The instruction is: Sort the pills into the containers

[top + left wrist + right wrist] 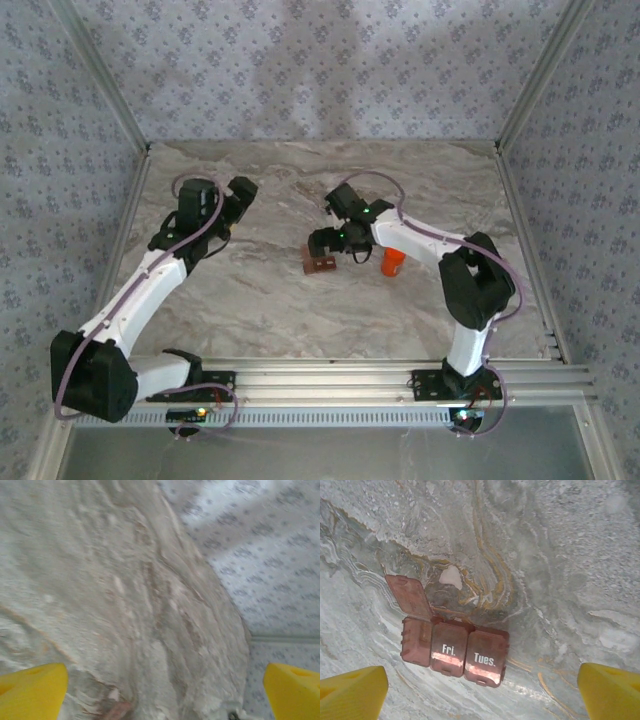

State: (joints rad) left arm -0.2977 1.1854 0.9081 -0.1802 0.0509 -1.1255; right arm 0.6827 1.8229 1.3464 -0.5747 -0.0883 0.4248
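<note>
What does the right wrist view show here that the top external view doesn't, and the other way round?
Right wrist: the pill container strip close up, with three reddish-brown cells, lids reading Fri. and Tues., and the leftmost cell's lid flipped open. The right gripper is open, its yellow fingertips wide apart. Top external: the orange bottle just right of the strip, the left arm off to the left, and the patterned walls. Both: the strip lying on the marbled table, with the right gripper near it.
</note>
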